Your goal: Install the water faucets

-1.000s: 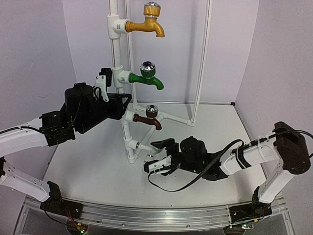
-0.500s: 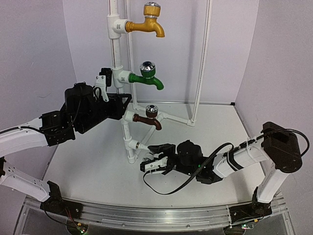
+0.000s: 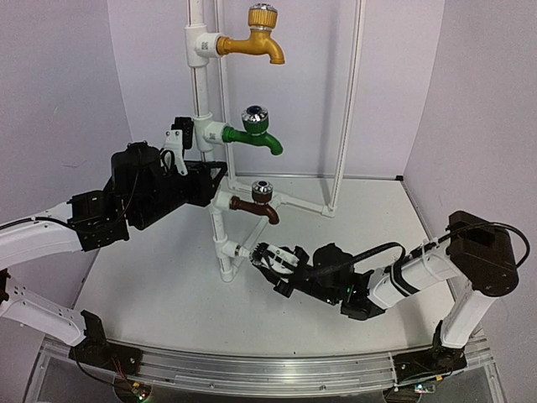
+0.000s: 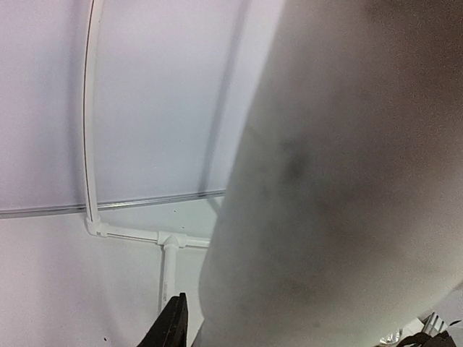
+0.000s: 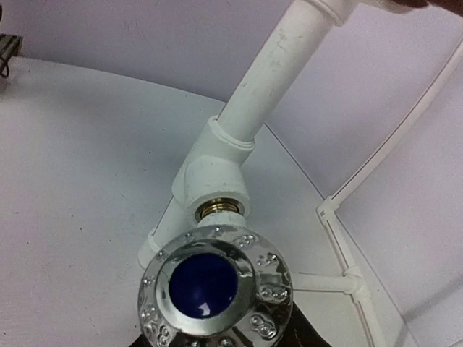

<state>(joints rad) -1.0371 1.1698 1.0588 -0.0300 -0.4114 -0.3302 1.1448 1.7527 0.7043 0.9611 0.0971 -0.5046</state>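
the right end effector (image 3: 273,259) has left its spot out on the bench (image 3: 151,277) and travelled in toward the pipe stand (image 3: 218,227), rolling over as it went. its jaws, wide a second ago, have drawn in around the white faucet (image 3: 268,253). the lowest fitting (image 3: 228,246), earlier well apart from the end effector, now lies just ahead of its fingertips, the faucet's silver knob (image 5: 215,283) close behind the fitting's brass mouth (image 5: 221,210). the right forearm (image 3: 415,273) has followed in behind the end effector. the yellow faucet (image 3: 263,34) and green faucet (image 3: 258,133), high above the end effector, have edged slightly sideways.
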